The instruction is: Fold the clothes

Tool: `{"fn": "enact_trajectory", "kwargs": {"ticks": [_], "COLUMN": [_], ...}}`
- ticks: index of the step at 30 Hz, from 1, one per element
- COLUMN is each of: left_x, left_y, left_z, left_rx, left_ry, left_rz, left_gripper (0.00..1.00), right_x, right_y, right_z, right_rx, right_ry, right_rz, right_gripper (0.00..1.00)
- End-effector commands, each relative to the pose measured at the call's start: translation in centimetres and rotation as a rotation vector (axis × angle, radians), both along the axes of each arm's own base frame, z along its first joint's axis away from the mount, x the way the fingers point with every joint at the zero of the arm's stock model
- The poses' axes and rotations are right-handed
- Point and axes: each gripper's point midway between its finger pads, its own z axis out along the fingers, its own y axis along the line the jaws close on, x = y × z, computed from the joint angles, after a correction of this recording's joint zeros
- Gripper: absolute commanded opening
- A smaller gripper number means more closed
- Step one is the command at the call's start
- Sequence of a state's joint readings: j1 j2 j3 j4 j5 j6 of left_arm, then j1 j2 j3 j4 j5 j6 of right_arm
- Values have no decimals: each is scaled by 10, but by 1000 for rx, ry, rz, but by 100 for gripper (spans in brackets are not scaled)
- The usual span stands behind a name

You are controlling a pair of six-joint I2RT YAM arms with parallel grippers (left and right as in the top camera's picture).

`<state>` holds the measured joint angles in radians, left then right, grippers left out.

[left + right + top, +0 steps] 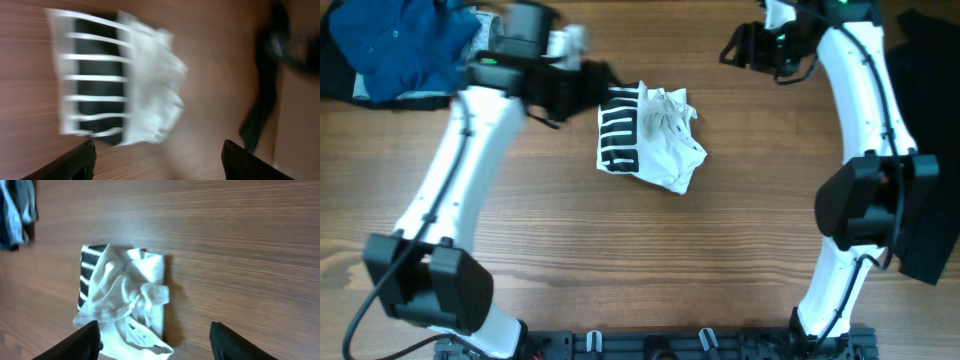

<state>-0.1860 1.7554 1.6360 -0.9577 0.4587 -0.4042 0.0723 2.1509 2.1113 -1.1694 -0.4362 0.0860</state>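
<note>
- You can't read the print on the T-shirt (pixel 650 140). It shows as black blocks cut by white stripes along the left edge.
- The T-shirt lies crumpled in a bundle mid-table (pixel 650 260), slightly toward the far side.
- Your left arm runs up the left side and bends right. The left gripper (pixel 157 145) sits just beside the shirt's far-left corner, jaws wide, nothing between them.
- Your right arm stretches along the right side. The right gripper (pixel 154 326) is a little right of centre, a short way from the shirt, jaws wide and empty.
- A blue garment (pixel 405 45) is heaped far left, and a black garment (pixel 930 150) lies at the right edge.
</note>
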Motion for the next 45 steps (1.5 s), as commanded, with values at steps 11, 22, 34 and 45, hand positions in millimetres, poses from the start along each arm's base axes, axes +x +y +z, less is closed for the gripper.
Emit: {"fn": "enact_trajectory", "kwargs": {"ticks": [11, 22, 34, 45], "left_x": [15, 10, 9, 7], "left_y": [127, 144, 143, 143], "left_z": [-82, -89, -89, -90], "left_rx": [145, 146, 146, 150], "left_ry": [280, 317, 321, 331], "left_rz": [417, 451, 451, 446], "left_gripper": [98, 100, 100, 100], "right_x": [-46, -53, -50, -13], "right_y": [129, 136, 136, 89], "right_z": [-18, -69, -104, -93], "right_rx": [-553, -706, -720, -835], "right_ry": [-203, -121, -66, -122], "right_rz": [459, 465, 453, 266], "right_gripper": [68, 75, 48, 4]}}
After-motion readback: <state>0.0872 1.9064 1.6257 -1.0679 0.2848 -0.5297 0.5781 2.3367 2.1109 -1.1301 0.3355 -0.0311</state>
